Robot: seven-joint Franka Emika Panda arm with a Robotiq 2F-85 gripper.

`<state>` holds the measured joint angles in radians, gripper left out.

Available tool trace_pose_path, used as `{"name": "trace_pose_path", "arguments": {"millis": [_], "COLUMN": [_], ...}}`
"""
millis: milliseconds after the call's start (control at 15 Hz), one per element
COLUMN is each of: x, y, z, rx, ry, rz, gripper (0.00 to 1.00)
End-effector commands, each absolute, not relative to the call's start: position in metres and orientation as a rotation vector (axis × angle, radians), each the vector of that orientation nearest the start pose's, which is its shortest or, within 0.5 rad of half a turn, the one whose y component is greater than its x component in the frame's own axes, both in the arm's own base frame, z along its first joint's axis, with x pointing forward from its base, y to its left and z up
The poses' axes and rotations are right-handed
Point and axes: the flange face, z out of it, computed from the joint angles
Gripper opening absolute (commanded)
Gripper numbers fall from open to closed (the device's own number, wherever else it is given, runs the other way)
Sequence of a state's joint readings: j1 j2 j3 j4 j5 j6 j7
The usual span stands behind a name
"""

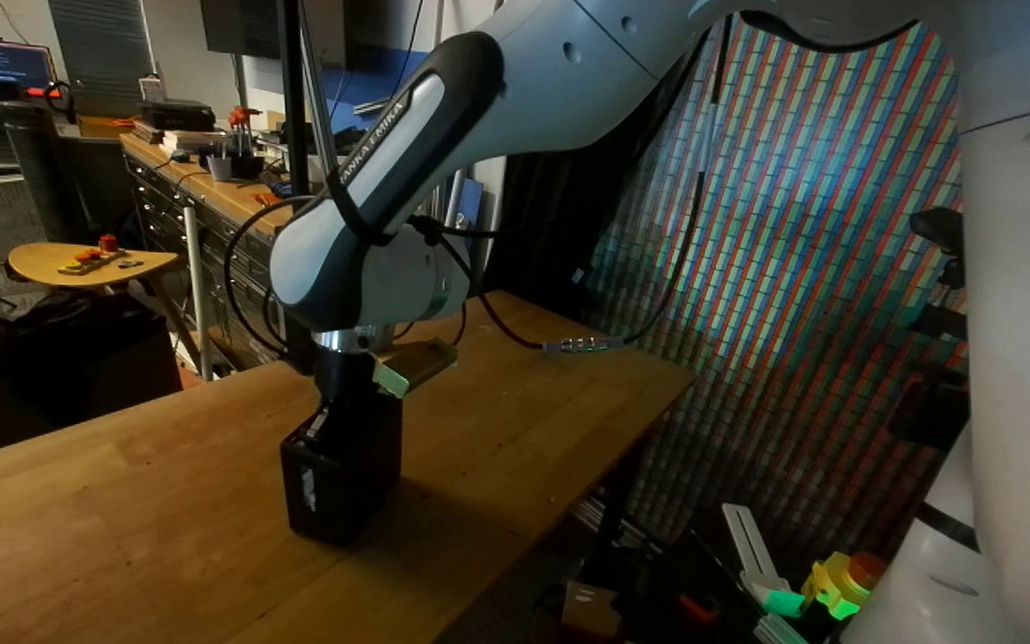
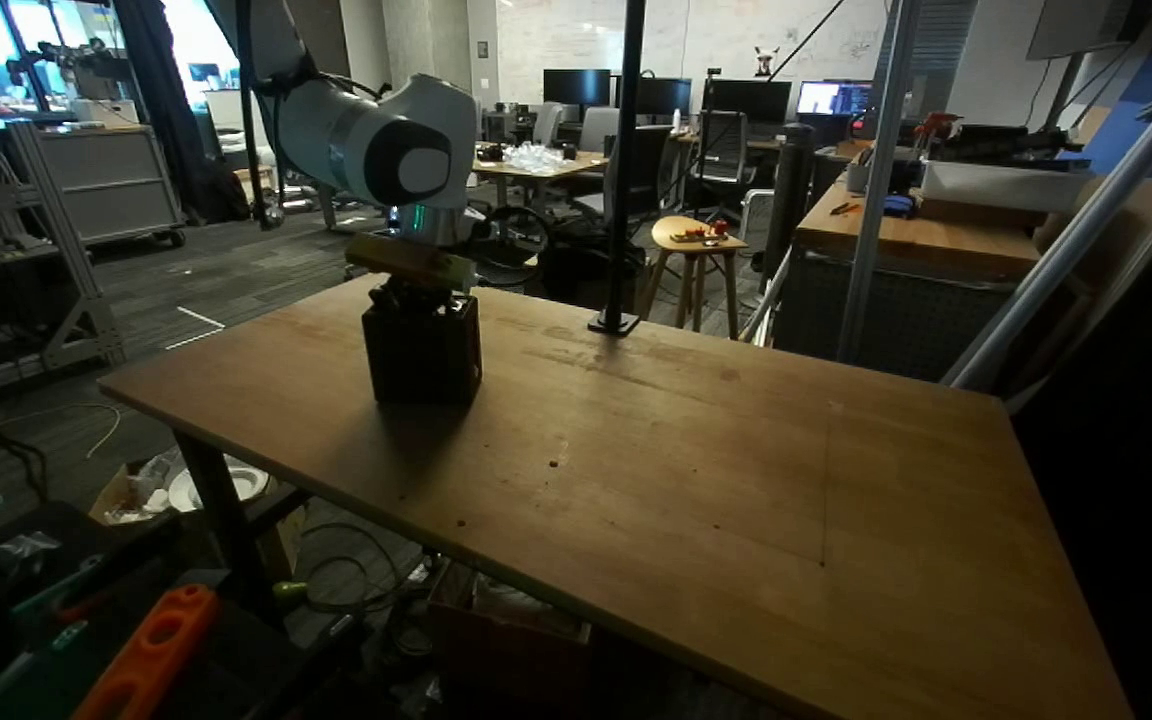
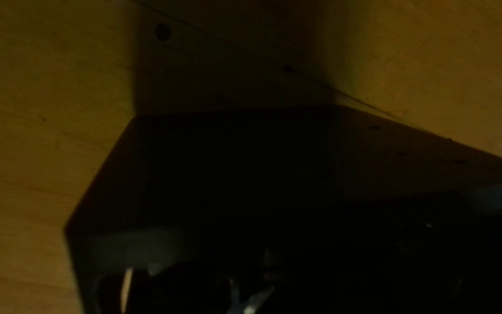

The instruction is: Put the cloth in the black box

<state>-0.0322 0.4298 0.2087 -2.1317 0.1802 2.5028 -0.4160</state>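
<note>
The black box [image 1: 341, 483] stands upright on the wooden table; it shows in both exterior views [image 2: 424, 352] and fills the lower part of the wrist view [image 3: 233, 174]. My gripper [image 1: 345, 385] points straight down into the box's open top, and the box walls hide its fingertips. In an exterior view the gripper [image 2: 421, 297] sits low over the rim. The inside of the box is very dark in the wrist view. Pale bits show there, and I cannot tell if they are cloth or gripper parts. The cloth is not clearly visible anywhere.
The wooden table [image 1: 139, 510] has an open edge near the box. A black post [image 2: 616, 322] is fixed at the table's far edge. A dark cable with a metal connector [image 1: 582, 344] hangs from the arm. A stool [image 2: 691, 232] stands beyond the table.
</note>
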Motion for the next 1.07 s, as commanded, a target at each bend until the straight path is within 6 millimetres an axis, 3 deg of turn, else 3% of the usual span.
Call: {"name": "trace_pose_path", "arguments": {"millis": [0, 467, 1000], "x": [0.552, 0.553, 0.566], "y": [0.104, 0.11, 0.117], "z": [0.237, 0.279, 0.285], "rx": [-2.912, -2.974, -2.983], "ry": [-0.631, -0.667, -0.714], "rz": [0.031, 0.024, -0.009], "gripper": [0.01, 0.01, 0.01]}}
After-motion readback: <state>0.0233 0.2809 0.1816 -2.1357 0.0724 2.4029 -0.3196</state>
